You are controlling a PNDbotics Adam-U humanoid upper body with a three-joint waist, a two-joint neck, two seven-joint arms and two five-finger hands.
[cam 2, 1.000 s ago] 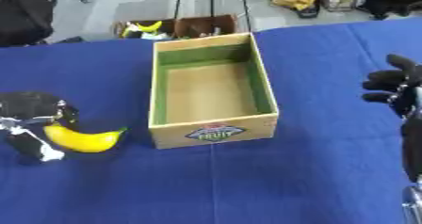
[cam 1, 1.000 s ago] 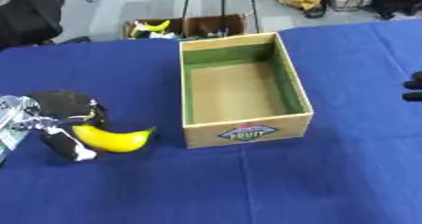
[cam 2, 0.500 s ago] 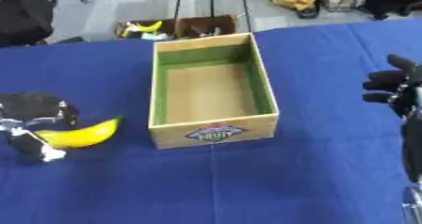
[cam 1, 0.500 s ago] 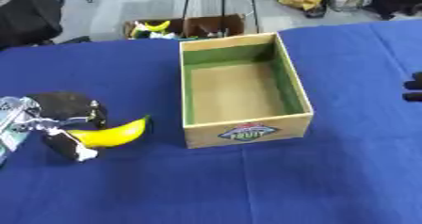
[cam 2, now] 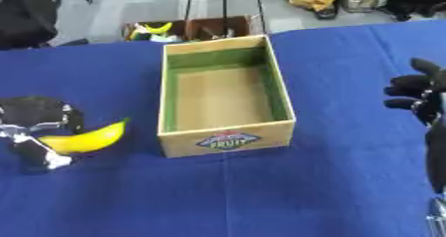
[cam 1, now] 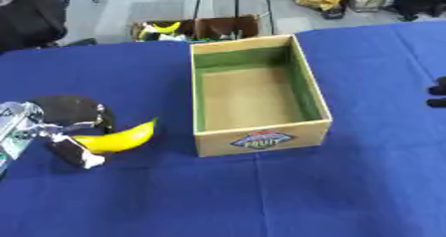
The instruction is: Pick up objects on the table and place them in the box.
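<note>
Banana left of box

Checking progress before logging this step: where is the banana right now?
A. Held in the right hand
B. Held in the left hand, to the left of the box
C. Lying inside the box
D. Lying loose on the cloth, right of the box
B: the left hand curls around the banana left of the box, whose inside is bare.

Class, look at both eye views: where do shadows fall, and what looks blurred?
Left eye view: the box shades its own inner left wall; the left hand and banana look soft and smeared, with a dark shadow beneath. Right eye view: the right hand is a dark, blurred shape; the box label is barely legible.
</note>
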